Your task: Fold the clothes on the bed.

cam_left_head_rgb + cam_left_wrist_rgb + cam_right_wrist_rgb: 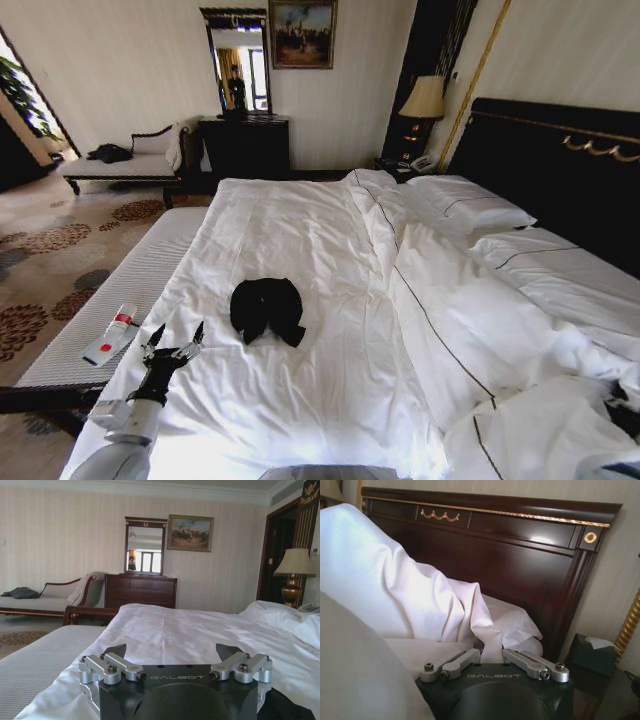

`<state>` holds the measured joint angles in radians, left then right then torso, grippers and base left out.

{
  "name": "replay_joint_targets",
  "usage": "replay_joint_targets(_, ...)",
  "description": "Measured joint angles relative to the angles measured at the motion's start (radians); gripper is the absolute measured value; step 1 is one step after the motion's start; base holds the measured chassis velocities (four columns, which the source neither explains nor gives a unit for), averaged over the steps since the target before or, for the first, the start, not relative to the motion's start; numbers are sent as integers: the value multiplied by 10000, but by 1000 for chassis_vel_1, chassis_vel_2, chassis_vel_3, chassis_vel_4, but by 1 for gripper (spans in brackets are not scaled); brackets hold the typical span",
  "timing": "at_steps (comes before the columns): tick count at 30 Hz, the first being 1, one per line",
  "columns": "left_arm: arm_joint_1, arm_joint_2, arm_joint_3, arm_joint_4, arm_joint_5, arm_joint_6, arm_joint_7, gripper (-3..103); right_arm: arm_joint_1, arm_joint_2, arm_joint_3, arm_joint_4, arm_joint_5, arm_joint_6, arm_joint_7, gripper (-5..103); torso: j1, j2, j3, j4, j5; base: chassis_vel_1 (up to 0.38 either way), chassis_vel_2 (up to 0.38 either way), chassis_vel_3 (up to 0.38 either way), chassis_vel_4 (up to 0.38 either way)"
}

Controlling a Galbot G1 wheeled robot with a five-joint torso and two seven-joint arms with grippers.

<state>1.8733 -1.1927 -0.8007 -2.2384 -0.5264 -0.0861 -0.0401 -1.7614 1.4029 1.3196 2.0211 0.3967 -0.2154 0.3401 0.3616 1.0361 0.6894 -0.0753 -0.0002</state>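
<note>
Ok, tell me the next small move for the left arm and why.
Probably reach the left end effector forward and toward the robot's right, to the black top. The top lies bunched on the white duvet, ungrasped, and the end effector hovers open beside it, nearer the bed's edge.

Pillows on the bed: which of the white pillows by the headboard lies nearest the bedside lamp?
The far pillow, flat and dark-piped, at the bed's top corner just below the lamp. The other pillow lies closer to the camera, farther from it.

Chaise [115, 165], dresser [245, 145], mirror [238, 62], painting [302, 33], lamp [424, 100]
</note>
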Motion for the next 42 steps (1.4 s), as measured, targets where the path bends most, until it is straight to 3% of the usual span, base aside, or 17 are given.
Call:
replay_joint_targets(15,-9,-50,123,-40,218,51,-44,100,511,-423,1199,-3158,-13,607,-114,1,0,0,0,9,3,0,0,0,0)
replay_joint_targets(24,-36,-54,204,-48,283,78,-70,100,525,-119,1270,-4002,-966,881,177,1,1,-1,-1,10,0,0,0,0,0)
replay_joint_targets(34,63,31,137,-126,287,163,-128,100,627,-218,1487,-5020,-685,773,315,-1,2,0,-1,10,-6,0,0,0,0)
replay_joint_targets(35,64,31,137,-160,287,198,-152,100,639,-217,1492,-5078,-635,747,447,5,3,0,0,-5,-13,0,0,0,0)
replay_joint_targets(36,64,31,137,-160,287,198,-152,100,639,-217,1492,-5078,-635,747,447,5,3,0,0,-5,-13,0,0,0,0)
replay_joint_targets(37,45,23,143,-186,293,224,-154,100,662,-210,1556,-5099,-560,732,587,5,2,1,-1,-25,-12,0,0,0,0)
replay_joint_targets(40,-5,-28,167,-194,356,233,-196,100,559,-161,1663,-4737,-394,858,661,21,-1,3,-1,-32,-9,0,0,0,0)
replay_joint_targets(42,-4,-34,168,-194,364,233,-198,100,530,-147,1670,-4637,-366,931,665,26,-2,3,-1,-32,-10,0,0,0,0)
